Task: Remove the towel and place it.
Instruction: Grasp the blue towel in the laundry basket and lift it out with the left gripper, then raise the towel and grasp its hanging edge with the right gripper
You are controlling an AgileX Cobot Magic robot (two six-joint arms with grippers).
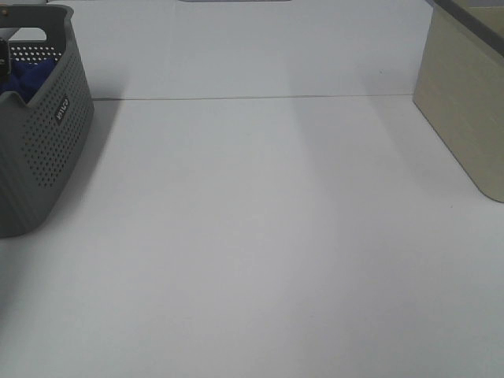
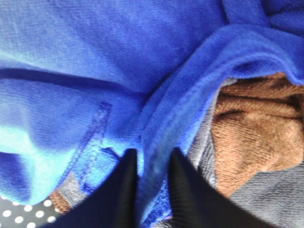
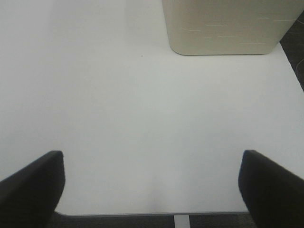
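Observation:
The royal-blue plush towel (image 2: 118,61) fills the left wrist view, bunched inside the grey perforated basket (image 1: 47,150) at the far left of the table. A patch of the towel (image 1: 27,79) shows over the basket's rim in the exterior view. My left gripper (image 2: 153,164) is down in the basket, its two black fingers (image 2: 121,190) pinched on a hemmed fold of the towel. My right gripper (image 3: 152,183) hangs open over bare white table with nothing between its fingers; it is outside the exterior view.
Under the towel lie a brown cloth (image 2: 251,128) and a grey cloth (image 2: 266,199). A beige box (image 1: 465,102) stands at the table's back right, also seen as the beige box (image 3: 223,26) ahead of the right gripper. The table's front edge (image 3: 156,213) lies under the right gripper.

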